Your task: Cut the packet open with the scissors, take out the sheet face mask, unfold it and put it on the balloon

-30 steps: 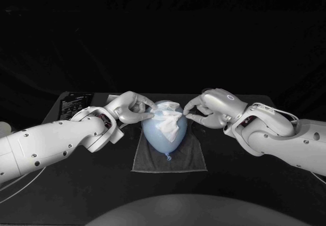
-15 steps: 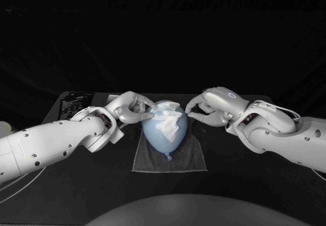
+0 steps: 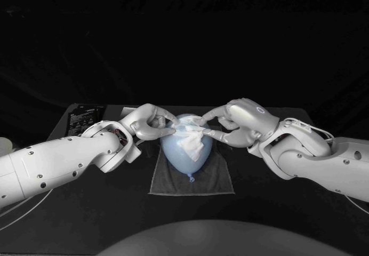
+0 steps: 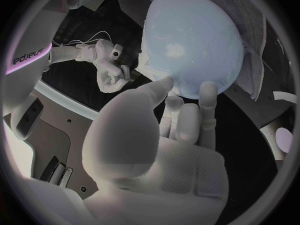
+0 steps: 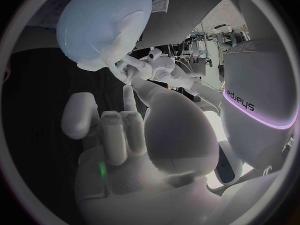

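The pale blue balloon (image 3: 187,149) (image 4: 190,40) (image 5: 100,22) lies on a grey towel (image 3: 192,178) mid-table, knot toward me. The white sheet face mask (image 3: 192,134) is draped, crumpled, over the balloon's far half. My left hand (image 3: 150,122) (image 4: 169,135) is at the balloon's left side and pinches the mask's left edge, its fingertips against the balloon. My right hand (image 3: 231,122) (image 5: 122,140) reaches in from the right, one fingertip on the mask's upper right edge; its thumb is on the mask's edge just below.
A dark printed packet (image 3: 85,114) lies at the table's back left corner. The towel's edge (image 4: 259,55) curls up beside the balloon. Both forearms flank the towel.
My right hand has moved left toward the balloon, and its fingers now reach the mask's upper right edge. The left hand and the balloon have stayed put.
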Robot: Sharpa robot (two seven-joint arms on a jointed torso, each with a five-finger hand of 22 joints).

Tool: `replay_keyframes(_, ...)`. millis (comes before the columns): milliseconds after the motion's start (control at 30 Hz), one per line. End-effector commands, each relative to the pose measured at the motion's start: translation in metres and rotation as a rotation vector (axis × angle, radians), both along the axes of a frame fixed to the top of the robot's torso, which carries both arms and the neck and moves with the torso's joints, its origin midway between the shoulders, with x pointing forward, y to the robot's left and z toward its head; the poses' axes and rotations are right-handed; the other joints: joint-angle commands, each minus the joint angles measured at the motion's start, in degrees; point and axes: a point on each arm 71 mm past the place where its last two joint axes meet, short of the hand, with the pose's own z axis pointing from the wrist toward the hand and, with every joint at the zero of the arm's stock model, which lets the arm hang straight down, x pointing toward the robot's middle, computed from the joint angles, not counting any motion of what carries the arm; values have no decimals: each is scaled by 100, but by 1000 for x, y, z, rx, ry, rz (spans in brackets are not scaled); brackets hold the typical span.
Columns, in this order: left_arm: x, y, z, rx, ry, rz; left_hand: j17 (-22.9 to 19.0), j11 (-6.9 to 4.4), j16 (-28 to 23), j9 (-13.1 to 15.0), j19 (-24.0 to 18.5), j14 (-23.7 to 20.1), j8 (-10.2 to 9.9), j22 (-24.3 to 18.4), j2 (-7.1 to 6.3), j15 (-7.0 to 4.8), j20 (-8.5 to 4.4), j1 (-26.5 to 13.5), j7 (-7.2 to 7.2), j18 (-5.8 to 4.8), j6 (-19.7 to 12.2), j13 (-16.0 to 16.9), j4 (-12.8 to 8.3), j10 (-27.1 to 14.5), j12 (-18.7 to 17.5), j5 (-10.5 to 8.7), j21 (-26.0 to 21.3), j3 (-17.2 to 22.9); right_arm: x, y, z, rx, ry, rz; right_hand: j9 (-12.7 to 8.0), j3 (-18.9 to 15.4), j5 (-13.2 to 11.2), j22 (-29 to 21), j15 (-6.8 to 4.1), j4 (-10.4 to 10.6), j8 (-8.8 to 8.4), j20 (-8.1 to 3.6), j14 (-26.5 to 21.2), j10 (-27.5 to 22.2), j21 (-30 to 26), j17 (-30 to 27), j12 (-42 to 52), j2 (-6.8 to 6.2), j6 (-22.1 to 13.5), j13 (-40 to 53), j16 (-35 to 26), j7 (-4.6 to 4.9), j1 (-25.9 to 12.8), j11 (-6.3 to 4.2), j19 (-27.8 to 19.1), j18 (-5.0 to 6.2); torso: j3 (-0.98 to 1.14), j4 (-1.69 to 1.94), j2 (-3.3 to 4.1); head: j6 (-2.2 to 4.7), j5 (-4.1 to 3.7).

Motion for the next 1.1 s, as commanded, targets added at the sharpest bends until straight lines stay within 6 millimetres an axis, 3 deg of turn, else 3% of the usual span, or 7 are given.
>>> replay_keyframes(33, -2, -3, -2, 7, 21, -18, 13, 6, 27, -15, 29, 37, -24, 5, 38, 13, -1, -12, -1, 23, -32, 28, -29, 66, 42, -7, 31, -8, 2, 2, -3, -28, -11, -33, -23, -52, 11, 802, 39, 3, -35, 63, 598, 604, -53, 1508, 32, -90, -54, 1507, 20, 2, -4, 44, -10, -10, -1, 2, 2, 0, -2)
replay_keyframes(200, -2, -3, -2, 6, 22, -20, 13, 6, 27, -15, 29, 37, -24, 5, 38, 13, -1, -12, -1, 23, -32, 28, -29, 66, 42, -7, 31, -8, 7, 7, -13, -91, 20, -58, -79, -91, 8, 772, 77, 39, -127, 99, 598, 604, -167, 1508, 32, -128, -136, 1507, 20, 48, -3, 87, -65, 11, -1, 5, -1, 0, 3)
replay_keyframes(500, -2, -3, -2, 7, 24, -20, 13, 6, 27, -15, 29, 37, -24, 5, 38, 13, -1, -12, -1, 23, -32, 28, -29, 66, 42, -7, 31, -8, 11, 10, -22, -155, 52, -78, -89, -78, 9, 762, 87, 45, -123, 117, 598, 604, -202, 1508, 32, -98, -75, 1507, 20, 42, 46, 89, -84, 19, -1, -5, -2, 0, 9)
replay_keyframes(1100, -1, -3, -3, 9, 29, -19, 22, 12, 31, -21, 28, 41, -31, 5, 45, 17, 2, -15, 2, 23, -34, 42, -27, 72, 56, -8, 32, -7, 12, 10, -27, -204, 71, -77, -93, -47, 11, 779, 19, 49, -28, 93, 598, 604, -151, 1508, 32, -21, 256, 1507, 20, -74, 183, -3, -59, 22, 3, -4, -2, 0, 11)
